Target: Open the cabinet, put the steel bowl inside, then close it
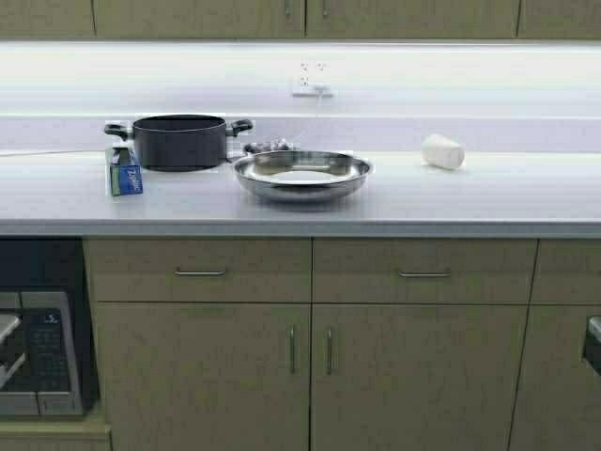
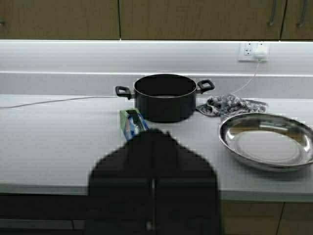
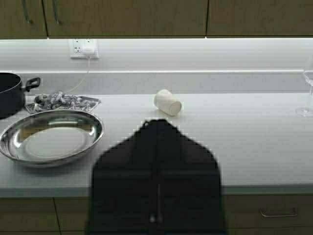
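The steel bowl (image 1: 300, 176) rests upright on the grey counter, in the middle, to the right of a black pot; it also shows in the wrist views as the steel bowl (image 2: 266, 142) (image 3: 49, 137). The cabinet (image 1: 305, 17) hangs above the counter with both doors closed, its bar handles near the meeting edge. My left gripper (image 2: 152, 131) hangs in front of the counter edge, short of the pot, shut and empty. My right gripper (image 3: 157, 121) is level with it, to the right of the bowl, also shut and empty.
A black two-handled pot (image 1: 178, 141) stands at the back left with a small blue-green box (image 1: 125, 171) in front. A patterned cloth (image 2: 230, 104) lies behind the bowl. A white cup (image 1: 442, 151) lies on its side at the right. A wine glass (image 3: 308, 93) stands further right.
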You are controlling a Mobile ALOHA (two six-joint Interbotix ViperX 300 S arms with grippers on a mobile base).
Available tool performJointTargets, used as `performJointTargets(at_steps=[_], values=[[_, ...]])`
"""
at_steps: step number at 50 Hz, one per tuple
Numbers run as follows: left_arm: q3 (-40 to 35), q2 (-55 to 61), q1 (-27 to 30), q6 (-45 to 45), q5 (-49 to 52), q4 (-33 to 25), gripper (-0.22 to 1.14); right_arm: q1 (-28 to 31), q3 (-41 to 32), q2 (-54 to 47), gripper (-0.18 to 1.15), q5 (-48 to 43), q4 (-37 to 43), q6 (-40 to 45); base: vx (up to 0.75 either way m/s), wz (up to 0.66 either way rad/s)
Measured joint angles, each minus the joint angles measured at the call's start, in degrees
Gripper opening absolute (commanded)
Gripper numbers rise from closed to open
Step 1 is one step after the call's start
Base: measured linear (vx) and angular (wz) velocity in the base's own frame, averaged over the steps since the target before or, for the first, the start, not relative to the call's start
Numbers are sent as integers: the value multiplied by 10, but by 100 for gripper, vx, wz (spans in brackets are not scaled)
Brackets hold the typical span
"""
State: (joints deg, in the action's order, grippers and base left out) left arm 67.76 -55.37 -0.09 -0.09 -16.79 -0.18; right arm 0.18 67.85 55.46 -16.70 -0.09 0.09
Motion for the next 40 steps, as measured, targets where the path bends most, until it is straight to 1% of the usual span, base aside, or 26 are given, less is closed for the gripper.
performJointTargets(at_steps=[2, 5, 9, 13, 34, 40], values=[[1, 0, 0, 0, 0, 1, 1, 0, 1, 0, 9, 0, 0, 0, 4, -3], [7, -4, 1, -4, -1, 2, 8, 0, 5, 3, 9, 3, -1, 0, 6, -1], [10, -6, 1, -5, -2, 3, 5, 0, 9, 8, 5, 5, -4, 0, 7, 1], [10, -7, 1, -5, -3, 3, 2, -1, 9, 10, 5, 6, -7, 0, 9, 1], [5, 15, 2, -19, -28, 3, 2, 0, 9, 13, 5, 25, -11, -4, 15, 4], [3, 20, 2, -22, -29, 11, 2, -1, 9, 14, 5, 27, -12, -6, 22, 1]])
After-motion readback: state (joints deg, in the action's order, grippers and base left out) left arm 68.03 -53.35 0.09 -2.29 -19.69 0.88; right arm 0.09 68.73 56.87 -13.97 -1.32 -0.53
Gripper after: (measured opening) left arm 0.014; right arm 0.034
